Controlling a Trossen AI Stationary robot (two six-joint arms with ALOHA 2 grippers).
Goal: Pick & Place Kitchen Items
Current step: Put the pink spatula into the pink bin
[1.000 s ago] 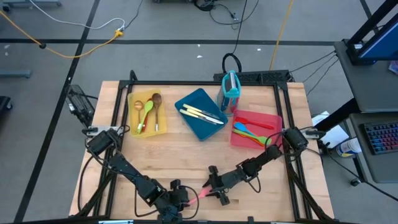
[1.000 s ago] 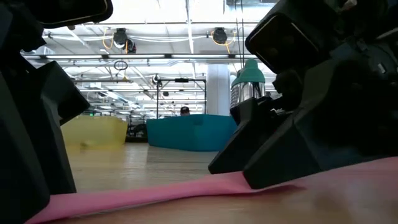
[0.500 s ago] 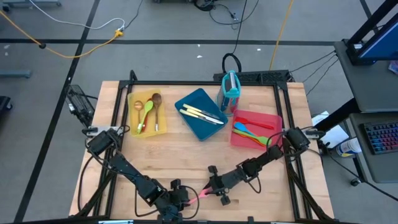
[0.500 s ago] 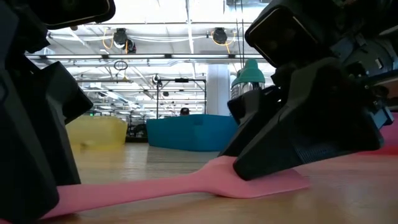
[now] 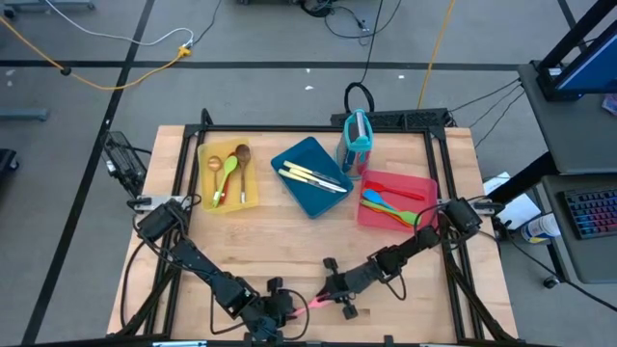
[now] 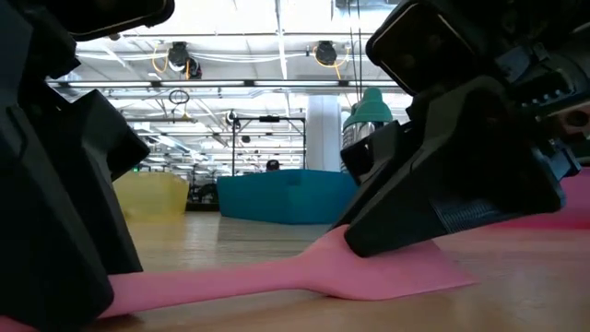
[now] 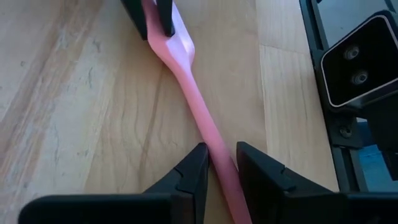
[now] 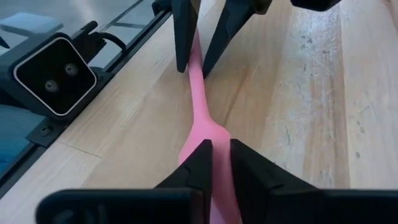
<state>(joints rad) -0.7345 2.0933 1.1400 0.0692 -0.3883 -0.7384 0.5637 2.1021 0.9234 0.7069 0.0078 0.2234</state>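
Pink spatula lies on the wooden table, near the front edge, about mid-width. Both grippers are on it, one at each end.

Left gripper: fingers straddle the handle end and are clenched on it; handle runs up between both fingers in the left wrist view. In the high view this gripper sits at the spatula's left, lower end, close to the table's front edge.

Right gripper: fingers pinch the blade end, one on each side w/ the pink blade between them; grasping the spatula. In the high view it sits at the spatula's right, slightly farther-back end.

Long axis: roughly left-right across the table, tilted a little; handle twd the left arm, blade twd the right arm. Low view shows the blade flat near the wood under the right gripper, handle running off to the left gripper.

Other items, well apart at the back of the table:
- yellow tray w/ spoons, back left
- blue tray w/ cream-handled knives, centre
- red tray w/ coloured spatulas, right
- teal holder upright behind the trays
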